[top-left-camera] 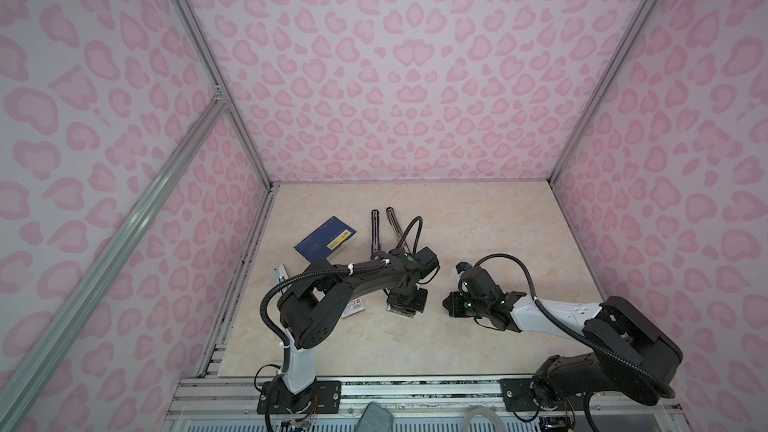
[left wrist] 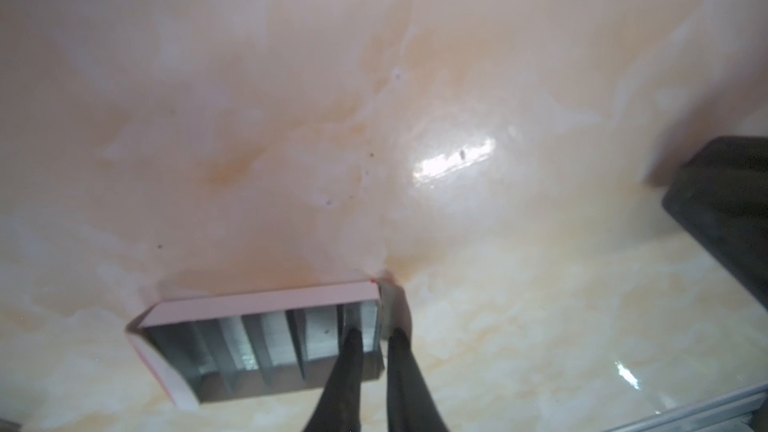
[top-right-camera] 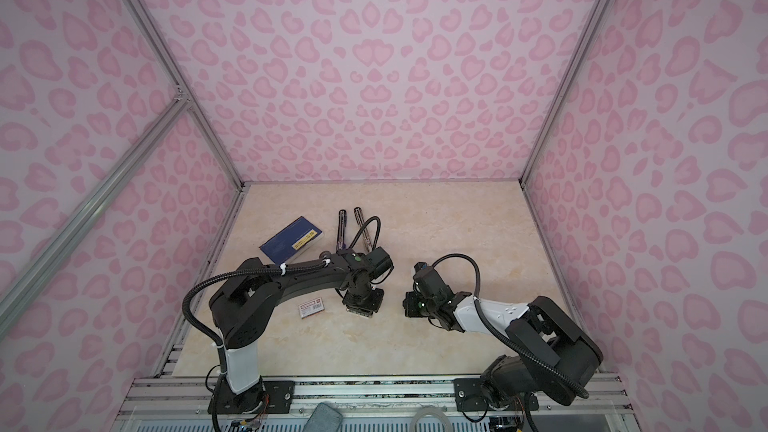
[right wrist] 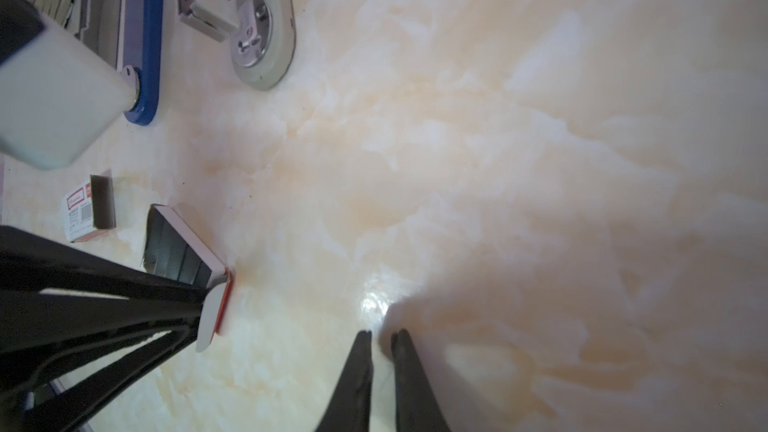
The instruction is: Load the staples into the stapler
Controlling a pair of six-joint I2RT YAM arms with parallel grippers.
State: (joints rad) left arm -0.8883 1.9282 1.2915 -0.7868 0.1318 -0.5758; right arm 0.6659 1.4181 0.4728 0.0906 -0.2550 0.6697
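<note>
The staples [left wrist: 249, 338] lie as silvery-grey strips side by side in their white tray [left wrist: 266, 304], and you are about to grip that tray with the left gripper [left wrist: 376, 332]. Its fingers are slightly open astride the tray's end wall, one finger inside among the strips and the other outside the wall. Whether the tray sits flat on the table or is tipped up at that end, you cannot tell from these views.

In both top views the tray is mostly hidden under the left wrist, on the side of the stapler [top-left-camera: 376, 234] that faces the arms' bases. The stapler lies swung open in a V, with its blue-edged arm and grey base spread apart.

The tray's empty white sleeve [top-right-camera: 311, 308], with its red label and barcode, lies flat on the marbled table [top-right-camera: 436, 222], also on the base side of the stapler and just beside the tray.

A dark blue booklet [top-left-camera: 326, 243] rests close to the stapler's left.

Your right gripper [right wrist: 382, 336] hangs over bare table to the right of the stapler, well apart from it. Its fingers are drawn nearly together with only a sliver between them, holding nothing.
</note>
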